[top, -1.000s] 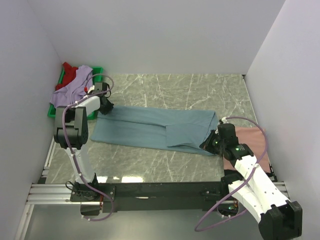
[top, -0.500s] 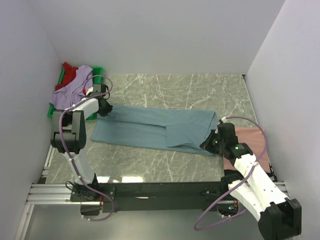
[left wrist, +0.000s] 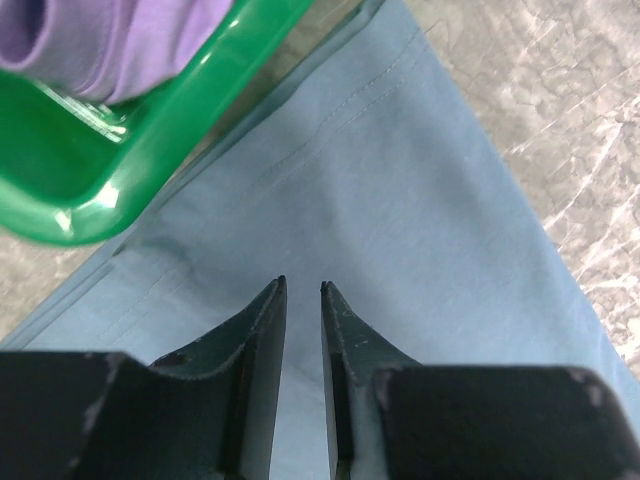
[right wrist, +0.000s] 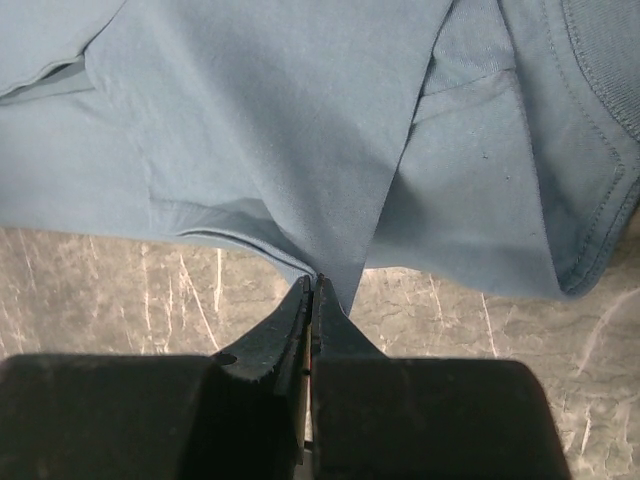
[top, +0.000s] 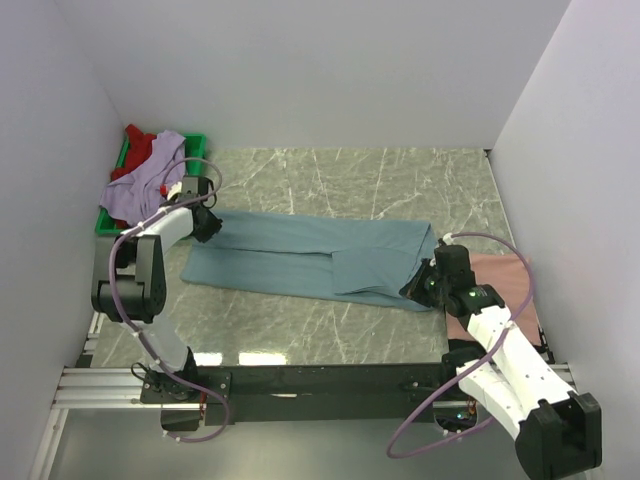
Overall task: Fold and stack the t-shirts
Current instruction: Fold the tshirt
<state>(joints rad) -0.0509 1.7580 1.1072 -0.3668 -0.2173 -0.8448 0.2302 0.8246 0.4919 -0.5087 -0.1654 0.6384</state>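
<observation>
Right claw (right wrist: 310, 284) clamped, one blue t-shirt (right wrist: 270, 120) — pinched

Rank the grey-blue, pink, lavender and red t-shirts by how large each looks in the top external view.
1. grey-blue t-shirt: clearly largest, partly folded.
2-3. pink t-shirt and lavender t-shirt: similar visible area, the pink one partly hidden, so not ranked.
4. red t-shirt: only a small part shows.
</observation>
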